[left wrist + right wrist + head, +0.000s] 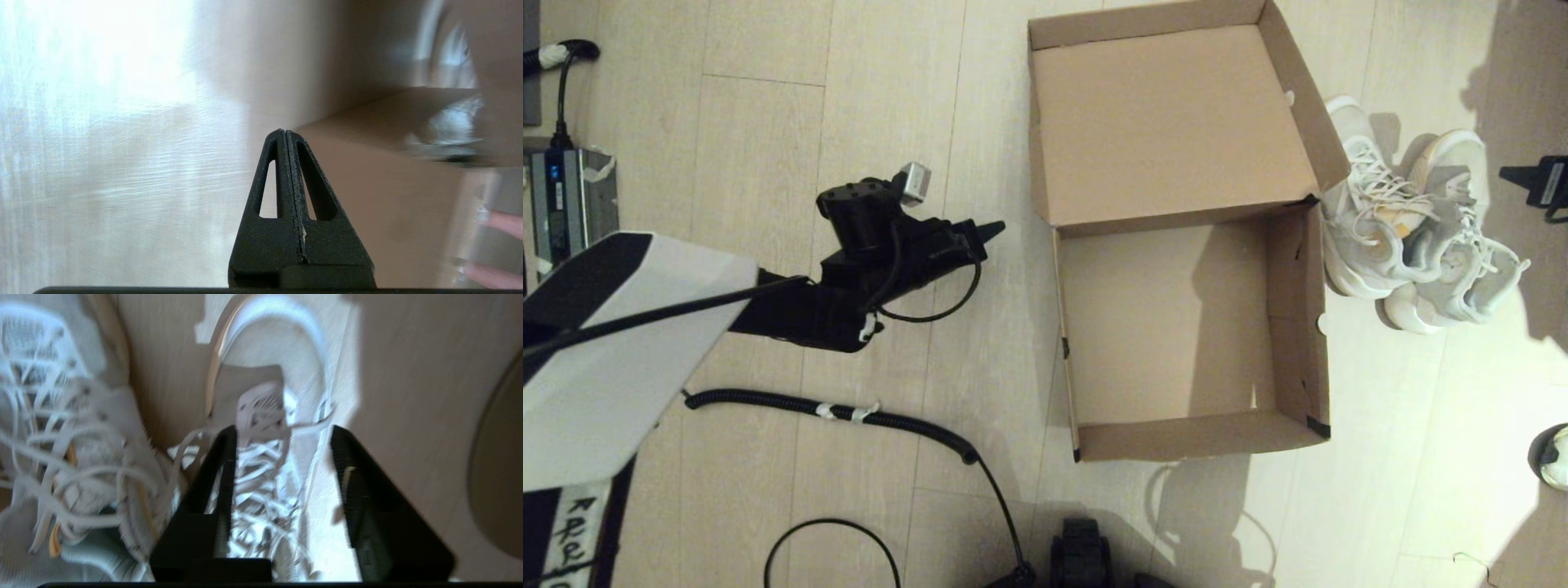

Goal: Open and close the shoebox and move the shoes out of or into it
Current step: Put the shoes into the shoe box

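Observation:
The shoebox [1311, 327] lies open on the floor with nothing inside, its lid [1168, 122] folded flat back. The shoes [1388, 229] lie in a tangle on the floor right of the box, touching its right wall. My left gripper [995, 229] hangs shut and empty left of the box; in the left wrist view the left gripper [284, 131] points at the box's brown side [388, 196]. My right gripper [284, 430] stands open over one shoe [265, 490], fingers astride its laces. The other shoe [61, 457] lies beside it. I can make out the right gripper at the right edge of the head view.
A ribbed black cable [890, 420] crosses the floor near the box's front left. A grey device [564, 204] stands at the far left. My black right gripper shows at the right edge beyond the shoes, and a round object [1556, 457] lies lower right.

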{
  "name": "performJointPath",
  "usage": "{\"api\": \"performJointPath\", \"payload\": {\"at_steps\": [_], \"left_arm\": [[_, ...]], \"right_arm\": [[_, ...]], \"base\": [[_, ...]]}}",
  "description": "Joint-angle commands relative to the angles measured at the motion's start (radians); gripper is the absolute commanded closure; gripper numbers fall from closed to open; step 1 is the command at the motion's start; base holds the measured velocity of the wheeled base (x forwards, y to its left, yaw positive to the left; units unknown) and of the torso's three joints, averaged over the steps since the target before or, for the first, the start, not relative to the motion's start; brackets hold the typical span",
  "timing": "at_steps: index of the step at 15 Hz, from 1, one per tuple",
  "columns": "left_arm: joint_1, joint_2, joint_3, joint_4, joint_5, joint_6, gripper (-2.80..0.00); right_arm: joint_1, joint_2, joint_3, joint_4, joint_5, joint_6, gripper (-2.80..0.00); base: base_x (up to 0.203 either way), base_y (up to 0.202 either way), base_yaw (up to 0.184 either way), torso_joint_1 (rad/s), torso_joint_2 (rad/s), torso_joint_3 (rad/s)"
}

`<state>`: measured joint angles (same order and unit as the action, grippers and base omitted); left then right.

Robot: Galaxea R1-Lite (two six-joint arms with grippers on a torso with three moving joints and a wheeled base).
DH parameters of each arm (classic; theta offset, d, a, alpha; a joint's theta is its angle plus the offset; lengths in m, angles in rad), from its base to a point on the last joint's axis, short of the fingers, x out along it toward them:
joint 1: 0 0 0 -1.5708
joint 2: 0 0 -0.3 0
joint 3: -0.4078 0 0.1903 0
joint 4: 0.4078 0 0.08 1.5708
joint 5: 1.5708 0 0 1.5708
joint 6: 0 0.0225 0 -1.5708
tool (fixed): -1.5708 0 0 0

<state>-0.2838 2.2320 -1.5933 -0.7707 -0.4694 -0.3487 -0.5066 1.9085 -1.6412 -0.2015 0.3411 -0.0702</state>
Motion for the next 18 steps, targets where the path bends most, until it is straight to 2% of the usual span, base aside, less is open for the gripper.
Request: {"api": "performJointPath", "payload": {"at_steps": [1, 5, 6, 7, 9, 10, 16, 18], "left_arm": [[0.01, -0.12, 0.062, -0.01, -0.002, -0.003, 0.0], [0.009, -0.222, 0.144, -0.039, 0.001, -0.005, 0.0], [0.01, -0.239, 0.162, -0.05, 0.001, -0.005, 0.0], [0.011, -0.25, 0.176, -0.058, 0.001, -0.006, 0.0], [0.01, -0.267, 0.194, -0.061, 0.001, -0.007, 0.0], [0.01, -0.267, 0.196, -0.061, 0.001, -0.007, 0.0], [0.008, -0.299, 0.202, -0.057, 0.003, -0.007, 0.0], [0.008, -0.341, 0.235, -0.053, 0.003, -0.007, 0.0]], "right_arm": [[-0.011, 0.014, 0.04, -0.001, 0.003, -0.004, -2.8], [-0.02, 0.052, 0.132, -0.015, 0.015, 0.01, -2.8], [-0.018, 0.063, 0.138, -0.053, 0.015, 0.019, -2.8], [-0.014, 0.063, 0.143, -0.09, 0.017, 0.052, -2.8], [-0.005, 0.052, 0.133, -0.123, 0.024, 0.169, -2.8], [-0.004, 0.04, 0.129, -0.122, 0.028, 0.194, -2.8], [-0.006, -0.075, 0.126, 0.038, 0.039, 0.231, -2.8], [-0.005, -0.134, 0.172, 0.089, 0.055, 0.264, -2.8]], "base": [[0.0, 0.0, 0.0, 0.0, 0.0, 0.0], [0.0, 0.0, 0.0, 0.0, 0.0, 0.0], [0.0, 0.0, 0.0, 0.0, 0.0, 0.0], [0.0, 0.0, 0.0, 0.0, 0.0, 0.0], [0.0, 0.0, 0.0, 0.0, 0.0, 0.0], [0.0, 0.0, 0.0, 0.0, 0.0, 0.0], [0.0, 0.0, 0.0, 0.0, 0.0, 0.0], [0.0, 0.0, 0.0, 0.0, 0.0, 0.0]]}}
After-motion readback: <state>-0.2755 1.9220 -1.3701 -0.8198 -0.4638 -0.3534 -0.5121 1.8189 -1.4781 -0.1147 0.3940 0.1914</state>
